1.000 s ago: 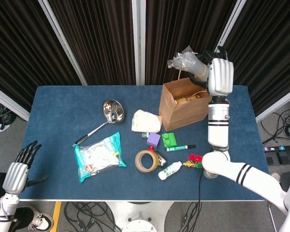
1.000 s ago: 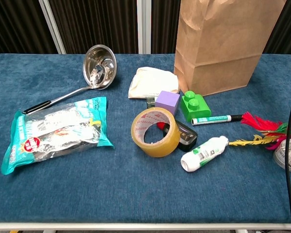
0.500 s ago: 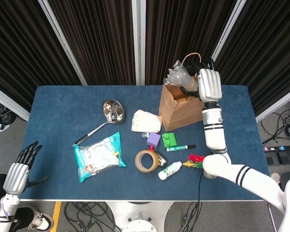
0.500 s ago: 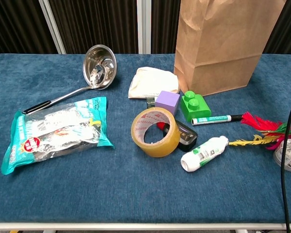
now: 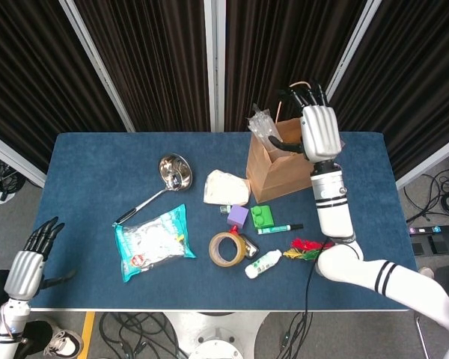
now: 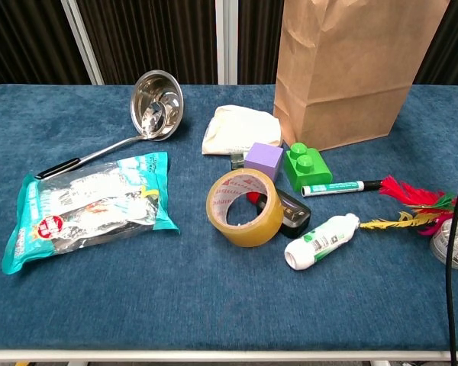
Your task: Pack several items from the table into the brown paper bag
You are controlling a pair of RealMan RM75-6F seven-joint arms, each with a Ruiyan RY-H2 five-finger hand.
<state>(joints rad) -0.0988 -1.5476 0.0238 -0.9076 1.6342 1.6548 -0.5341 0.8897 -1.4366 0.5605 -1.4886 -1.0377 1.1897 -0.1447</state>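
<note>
- The right robot hand (image 5: 319,132) is hovering over the open top of the brown paper bag (image 5: 278,166), fingers spread after letting go of a crinkly clear plastic packet (image 5: 263,127) that is sticking out above the bag's left rim
- The bag is standing upright at the far right of the blue counter (image 5: 97,164); something pale is showing inside it, too unclear to name
- The left robot hand (image 5: 31,262) is hanging off the counter's near left corner, fingers spread and gripping nothing
- The step in hand looks like drawing the hand away after releasing the packet into the bag, and doing it well probably means lifting the fingers clear of the packet first, since it is sitting close to the left rim and could catch there
- A straight lift is likely safest: the bag is light paper and a sideways nudge could tip it or fold its wall in
- Waiting on the counter are the ladle (image 6: 149,107), snack bag (image 6: 88,206), tape roll (image 6: 243,207), white bottle (image 6: 320,240), purple cube (image 6: 264,161), green block (image 6: 308,166) and marker (image 6: 340,187)
</note>
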